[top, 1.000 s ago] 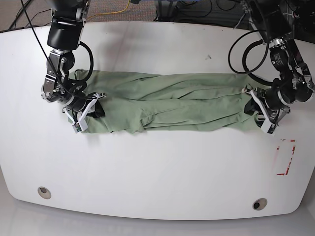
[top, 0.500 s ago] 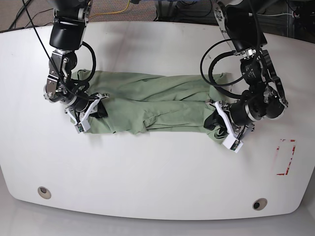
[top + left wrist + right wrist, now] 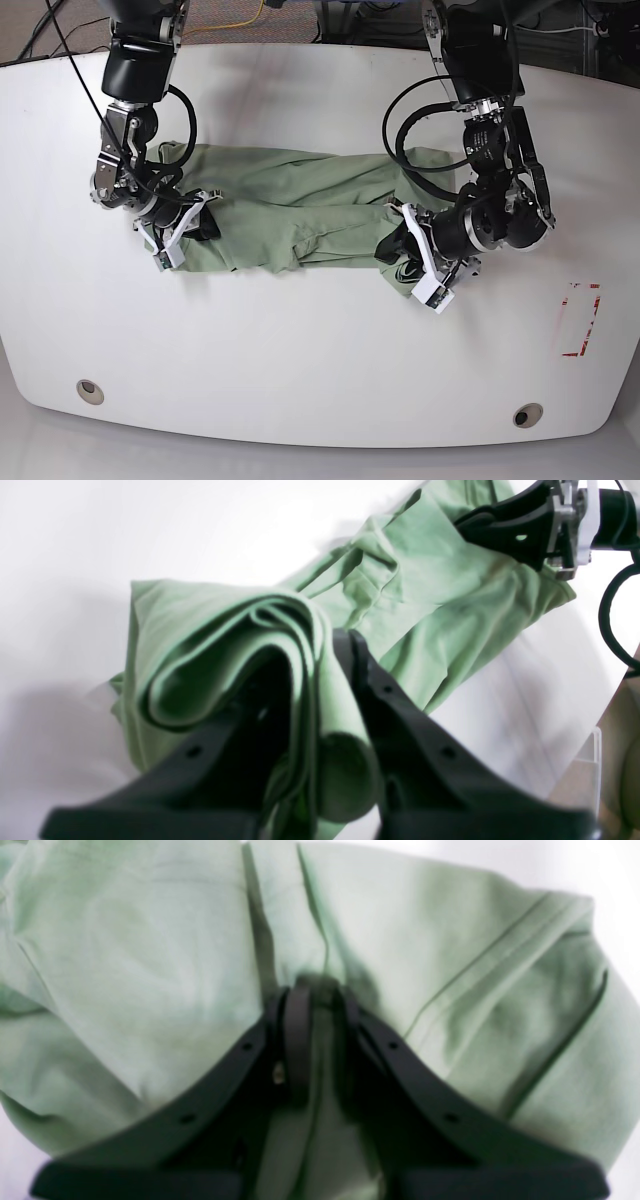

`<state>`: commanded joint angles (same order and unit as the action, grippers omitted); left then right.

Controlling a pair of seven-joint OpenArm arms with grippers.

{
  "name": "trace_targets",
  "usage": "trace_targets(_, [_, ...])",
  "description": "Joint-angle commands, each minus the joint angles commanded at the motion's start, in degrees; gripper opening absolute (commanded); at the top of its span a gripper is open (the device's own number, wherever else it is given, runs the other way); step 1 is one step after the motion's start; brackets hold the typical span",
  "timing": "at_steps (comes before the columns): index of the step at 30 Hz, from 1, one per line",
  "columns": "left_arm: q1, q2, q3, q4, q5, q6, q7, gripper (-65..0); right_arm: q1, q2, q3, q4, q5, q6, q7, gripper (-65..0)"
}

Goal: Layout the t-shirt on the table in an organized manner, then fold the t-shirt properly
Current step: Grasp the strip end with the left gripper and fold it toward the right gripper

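Note:
The sage-green t-shirt [image 3: 300, 205] lies bunched in a long band across the middle of the white table [image 3: 320, 340]. My left gripper [image 3: 400, 250] is shut on the shirt's right end, which is doubled back toward the centre; the left wrist view shows a thick fold of t-shirt [image 3: 225, 645] pinched at that gripper [image 3: 320, 645]. My right gripper [image 3: 185, 225] is shut on the shirt's left end. The right wrist view shows t-shirt [image 3: 150, 940] fabric gathered at the closed gripper [image 3: 317, 990]. Collar and buttons are hidden in the folds.
A red tape rectangle [image 3: 582, 320] marks the table at the right. Two grey grommet holes [image 3: 90, 391] [image 3: 527, 414] sit near the front edge. Black cables loop off both arms above the shirt.
My left gripper has carried the shirt's right end leftward, from the table's right side toward the centre, shortening the band. The right gripper has barely moved.

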<state>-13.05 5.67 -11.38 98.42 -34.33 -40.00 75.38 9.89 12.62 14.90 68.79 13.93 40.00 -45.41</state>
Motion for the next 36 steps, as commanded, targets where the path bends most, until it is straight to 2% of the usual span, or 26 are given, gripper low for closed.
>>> trace_targets(3, [0.18,0.00,0.00,0.00,-0.18,0.00,0.09,-51.7,0.00,0.00,0.00,-0.09,0.00,0.00,0.00,-56.3])
trace_targets(9, [0.18,-0.18,1.67,0.00,0.00,0.00,0.35,-50.6,-0.09,0.00,0.00,-0.09,0.09,0.00,0.00,-56.3])
trace_targets(14, [-0.09,0.00,4.92,0.09,-0.26,0.00,4.48,-37.2,-0.18,0.00,0.00,-0.09,0.09,0.00,0.00,-56.3])
trace_targets(16, [-0.09,0.09,6.24,0.44,-0.35,0.00,4.62,-33.9,-0.18,-0.09,0.00,-0.09,0.09,0.00,0.00,-56.3])
trace_targets(21, [-0.44,-0.26,6.68,0.62,-0.44,0.00,4.62,-33.3,-0.26,-0.09,0.00,-0.09,0.18,0.00,0.00,-56.3])
trace_targets(26, [-1.76,-3.52,-0.26,-0.26,0.09,0.00,4.57,-33.3,-0.35,-0.09,0.00,-0.09,0.35,0.00,0.00,-56.3])
trace_targets(29, [-0.97,-5.80,-3.16,-2.20,0.00,0.00,2.90,-33.1,-0.35,-0.09,0.00,-0.09,0.35,0.00,0.00,-56.3])
trace_targets(33, [-0.70,-8.35,-4.13,-7.12,-0.35,0.00,2.64,-33.1,-0.35,-0.09,0.00,-0.09,0.35,0.00,0.00,-56.3])
trace_targets(36, [-0.62,-8.70,-4.13,-9.23,-0.35,0.00,2.64,-33.1,-0.35,-0.09,0.00,-0.09,0.35,0.00,0.00,-56.3])
